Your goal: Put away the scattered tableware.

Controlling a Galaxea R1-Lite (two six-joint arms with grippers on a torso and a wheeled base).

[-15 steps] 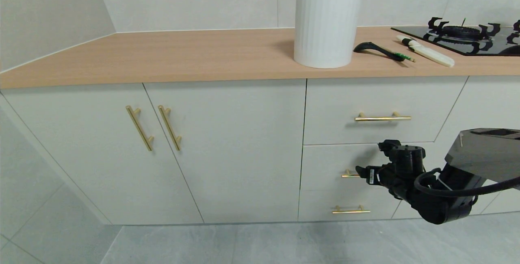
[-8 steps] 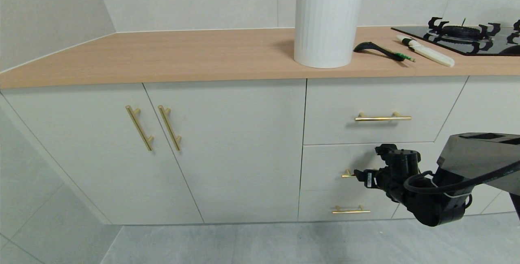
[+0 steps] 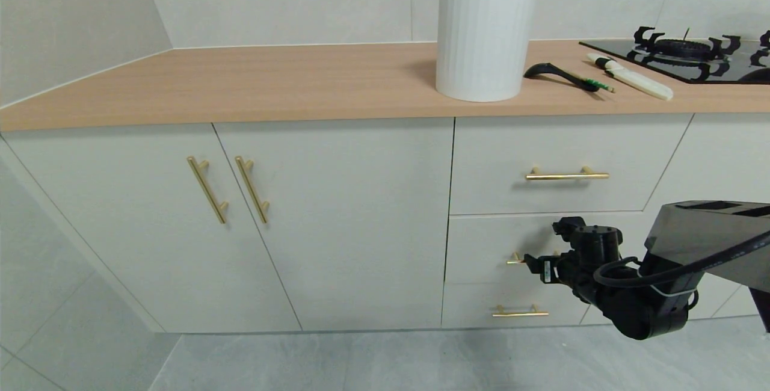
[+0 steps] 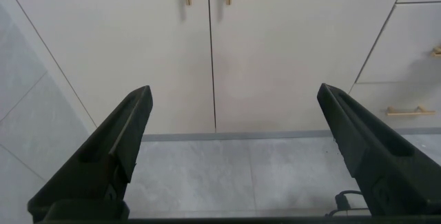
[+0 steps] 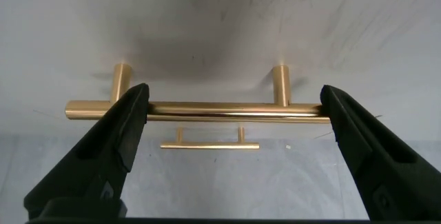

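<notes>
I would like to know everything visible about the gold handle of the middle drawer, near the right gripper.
The handle is a slim round bar, shiny and brass-like, lying level on two short round posts fixed to the pale front of the shut middle drawer. Its ends overhang the posts. The right gripper faces it with fingers open, one near each end; whether they touch it is unclear.
</notes>
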